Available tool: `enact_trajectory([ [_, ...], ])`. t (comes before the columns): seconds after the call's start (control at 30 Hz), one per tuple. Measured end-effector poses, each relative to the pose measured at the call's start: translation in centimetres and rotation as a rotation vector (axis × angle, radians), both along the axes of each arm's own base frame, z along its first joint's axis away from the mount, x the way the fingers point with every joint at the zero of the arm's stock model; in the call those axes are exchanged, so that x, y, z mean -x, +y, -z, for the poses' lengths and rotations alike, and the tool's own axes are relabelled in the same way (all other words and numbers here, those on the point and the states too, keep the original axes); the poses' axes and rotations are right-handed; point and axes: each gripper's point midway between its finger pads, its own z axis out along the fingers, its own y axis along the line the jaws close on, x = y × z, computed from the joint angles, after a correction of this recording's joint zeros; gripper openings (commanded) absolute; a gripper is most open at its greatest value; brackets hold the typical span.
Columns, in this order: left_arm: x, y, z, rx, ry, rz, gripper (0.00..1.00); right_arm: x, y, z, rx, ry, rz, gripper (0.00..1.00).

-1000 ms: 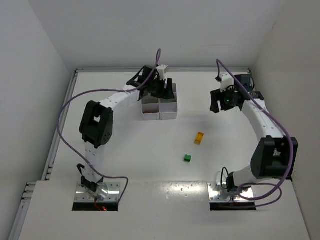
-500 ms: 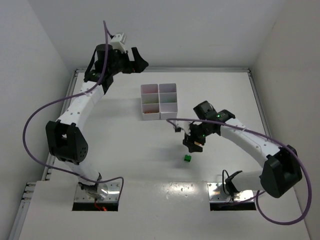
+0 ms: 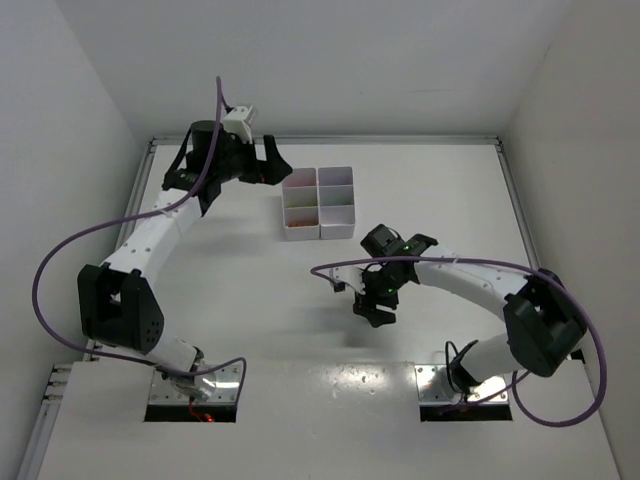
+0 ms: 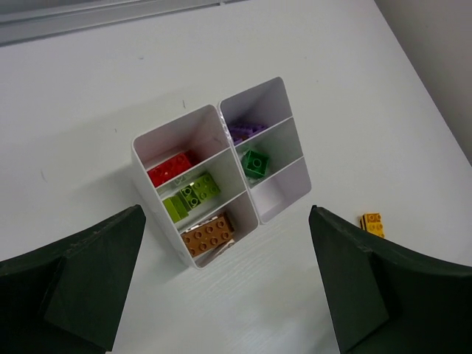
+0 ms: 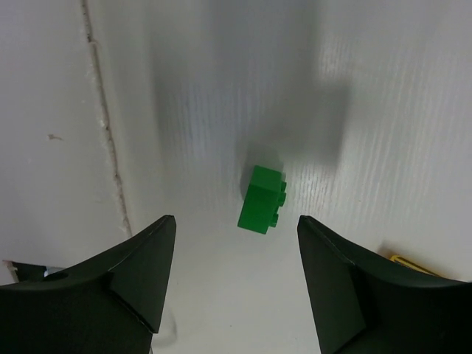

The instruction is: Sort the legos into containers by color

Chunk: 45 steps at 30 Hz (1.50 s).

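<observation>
The white containers [image 3: 320, 208] stand at the back middle of the table. In the left wrist view the containers [image 4: 258, 103] hold a red lego [image 4: 172, 168], lime green legos [image 4: 190, 195], an orange-brown lego [image 4: 209, 234], purple legos [image 4: 247, 130] and a green lego [image 4: 254, 162]; one compartment is empty. My left gripper [image 3: 272, 165] [image 4: 228, 295] hovers open just left of them, holding nothing. A loose green lego [image 5: 262, 199] lies on the table just ahead of my open right gripper [image 5: 236, 280] [image 3: 372, 310], which hides it from above. A yellow lego [image 4: 372, 223] lies nearby on the table.
A seam [image 5: 103, 125] between the table board and the near mounting plate runs close to the green lego. Both arms' purple cables [image 3: 60, 260] loop above the table. White walls enclose the table on three sides.
My left gripper rose off the containers, opened wide and pulled back to their left. My right arm swung from the far right down to the table's middle, over the green lego.
</observation>
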Motion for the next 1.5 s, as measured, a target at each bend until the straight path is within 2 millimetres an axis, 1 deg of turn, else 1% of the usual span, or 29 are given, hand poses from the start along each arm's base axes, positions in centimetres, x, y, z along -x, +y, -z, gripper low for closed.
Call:
enact_trajectory([
  [0.13,0.2,0.2,-0.5,-0.002,-0.014,0.003,1.00,-0.8,0.3,1.5,0.042,-0.003,0.033,0.65],
  [0.23,0.3,0.7,0.0,-0.019,0.006,-0.020,1.00,-1.1,0.2,2.6,0.077,0.005,0.054,0.65],
  [0.37,0.3,1.0,0.7,-0.048,0.021,-0.030,1.00,-1.5,0.0,3.4,0.108,-0.003,0.071,0.62],
  [0.5,0.1,1.3,0.8,-0.067,0.016,-0.033,1.00,-1.9,-0.1,4.1,0.129,-0.015,0.084,0.50],
  [0.57,-0.1,1.3,0.8,-0.076,0.012,-0.036,1.00,-2.2,-0.1,4.4,0.139,-0.023,0.091,0.46],
  [0.67,-0.3,1.4,1.2,-0.083,0.019,-0.035,1.00,-2.4,-0.3,4.9,0.159,-0.028,0.097,0.33],
  [0.7,-0.4,1.4,1.5,-0.086,0.024,-0.036,1.00,-2.5,-0.4,5.0,0.167,-0.028,0.100,0.27],
  [0.8,-0.7,1.3,2.0,-0.093,0.037,-0.034,1.00,-2.7,-0.5,5.1,0.173,-0.036,0.102,0.16],
  [0.87,-0.9,1.3,2.2,-0.096,0.039,-0.032,1.00,-2.9,-0.3,4.8,0.172,-0.036,0.103,0.16],
  [0.93,-1.1,1.3,2.3,-0.099,0.038,-0.030,1.00,-3.7,0.2,3.9,0.158,-0.043,0.113,0.15],
  [1.0,-1.2,1.2,2.1,-0.097,0.030,-0.030,1.00,-5.6,1.6,1.9,0.111,-0.068,0.147,0.15],
  [1.03,-1.3,1.2,1.9,-0.094,0.020,-0.030,1.00,-7.0,2.6,0.3,0.072,-0.090,0.176,0.15],
  [1.07,-1.5,1.1,1.7,-0.091,0.008,-0.031,1.00,-9.1,4.1,-1.9,0.011,-0.131,0.219,0.15],
  [1.13,-1.7,1.1,1.4,-0.085,-0.005,-0.033,1.00,-12.6,6.2,-5.7,-0.084,-0.197,0.289,0.15],
  [1.17,-1.8,1.1,1.4,-0.084,-0.008,-0.036,1.00,-14.8,7.4,-8.0,-0.145,-0.241,0.331,0.15],
  [1.2,-1.8,1.1,1.4,-0.082,-0.009,-0.037,1.00,-16.4,8.3,-9.8,-0.191,-0.274,0.360,0.15],
  [1.23,-1.8,1.1,1.3,-0.082,-0.012,-0.039,1.00,-18.0,9.2,-11.4,-0.234,-0.308,0.383,0.16],
  [1.3,-1.9,1.2,1.2,-0.081,-0.015,-0.043,1.00,-21.0,10.5,-13.8,-0.293,-0.369,0.422,0.16],
  [1.33,-2.0,1.2,1.2,-0.083,-0.018,-0.044,1.00,-22.0,11.0,-14.2,-0.307,-0.388,0.434,0.16],
  [1.4,-2.0,1.2,1.2,-0.089,-0.024,-0.040,1.00,-24.0,11.7,-13.9,-0.307,-0.404,0.449,0.16],
  [1.43,-2.0,1.2,1.2,-0.092,-0.028,-0.038,1.00,-25.0,11.9,-13.5,-0.302,-0.411,0.458,0.16],
  [1.5,-2.0,1.2,1.2,-0.098,-0.033,-0.035,1.00,-26.7,12.5,-11.9,-0.278,-0.410,0.469,0.16],
])
